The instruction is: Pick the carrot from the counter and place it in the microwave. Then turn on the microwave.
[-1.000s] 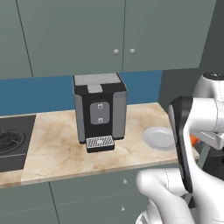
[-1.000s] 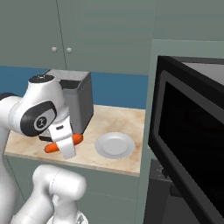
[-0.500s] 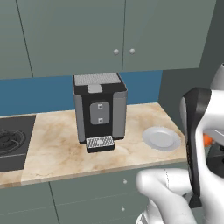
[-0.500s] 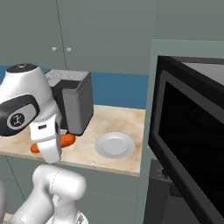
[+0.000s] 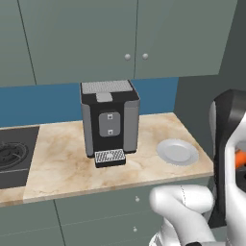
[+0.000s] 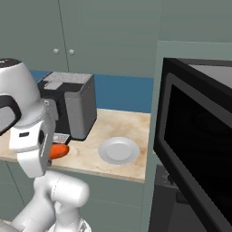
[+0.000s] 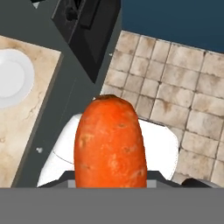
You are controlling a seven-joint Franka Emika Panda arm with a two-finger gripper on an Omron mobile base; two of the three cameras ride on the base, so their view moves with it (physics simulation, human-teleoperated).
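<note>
Orange and blunt-ended, the carrot [image 7: 110,142] sits clamped in the pincer [image 7: 111,186], lifted clear of the table [image 6: 131,128] and carried out past its front edge; from the right base view the carrot [image 6: 58,151] peeks from behind the wrist at about 8 o'clock of the grey plate [image 6: 118,150]. In the left base view a sliver of it [image 5: 239,158] shows at 3 o'clock, off the table's right end. The microwave [image 6: 195,149] stands to the right with its door swung open toward the robot, the dark cavity behind it.

Risks, as I judge them: the door leaf stands between the arm and the cavity, so a straight swing to the right could knock the carrot or the wrist against the door's edge. The grip looks to be around the carrot's middle, but a fast turn might let it pivot or slip and fall to the tiled floor [image 7: 183,78] seen below the hand. The coffee machine [image 5: 109,121] and plate are well apart from the arm and seem safe. Closing the door before pressing the keypad must not be skipped.
</note>
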